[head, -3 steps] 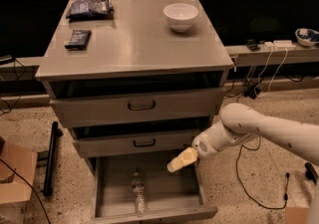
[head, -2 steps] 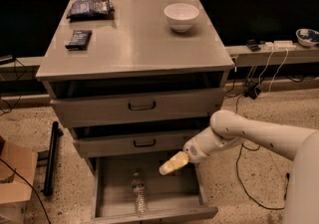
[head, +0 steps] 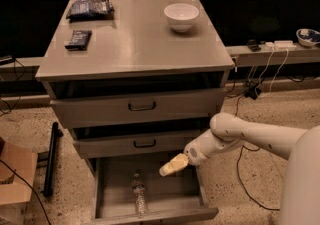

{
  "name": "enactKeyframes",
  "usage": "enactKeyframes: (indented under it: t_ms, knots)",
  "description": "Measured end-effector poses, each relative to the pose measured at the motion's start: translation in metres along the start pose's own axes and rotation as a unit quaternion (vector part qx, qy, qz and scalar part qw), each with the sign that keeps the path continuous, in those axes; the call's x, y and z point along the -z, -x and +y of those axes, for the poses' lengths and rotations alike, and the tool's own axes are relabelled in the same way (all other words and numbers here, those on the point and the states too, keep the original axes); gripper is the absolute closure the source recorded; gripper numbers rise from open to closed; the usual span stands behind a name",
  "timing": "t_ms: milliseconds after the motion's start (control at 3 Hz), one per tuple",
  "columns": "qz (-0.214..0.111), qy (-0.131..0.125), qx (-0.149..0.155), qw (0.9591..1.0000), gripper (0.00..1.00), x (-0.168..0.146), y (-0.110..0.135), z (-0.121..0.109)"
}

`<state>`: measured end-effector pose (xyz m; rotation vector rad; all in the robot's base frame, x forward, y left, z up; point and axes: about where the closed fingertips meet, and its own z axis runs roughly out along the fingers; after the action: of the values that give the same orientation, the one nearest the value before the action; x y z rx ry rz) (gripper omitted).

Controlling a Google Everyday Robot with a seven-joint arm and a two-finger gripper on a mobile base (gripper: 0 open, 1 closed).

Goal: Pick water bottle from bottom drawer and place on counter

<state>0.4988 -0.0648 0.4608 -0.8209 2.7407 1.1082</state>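
Note:
The water bottle (head: 139, 194) lies on the floor of the open bottom drawer (head: 192, 196), cap toward the back, near the drawer's middle. My gripper (head: 170, 167) hangs above the drawer's right half, to the right of the bottle and higher than it, not touching it. Its tan fingers point left toward the bottle. The counter (head: 135, 44) is the grey top of the cabinet, well above the gripper.
On the counter stand a white bowl (head: 181, 16), a dark snack bag (head: 91, 7) and a small dark packet (head: 78, 39). Two upper drawers with black handles (head: 142, 105) are slightly open. A cardboard box (head: 15, 179) and a black bar (head: 50, 159) are on the floor at left.
My gripper has moved left and slightly down, further over the open bottom drawer and closer to the bottle. The bottle has not moved.

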Motion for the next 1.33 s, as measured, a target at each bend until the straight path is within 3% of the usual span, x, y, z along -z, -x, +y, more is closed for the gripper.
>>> enactKeyframes:
  t_ms: [667,1333]
  knots:
    - [-0.017,0.005,-0.085,0.9962,0.0,-0.071,-0.009,-0.031]
    - [-0.017,-0.017,-0.16,0.9869,0.0,-0.151,-0.01,-0.068]
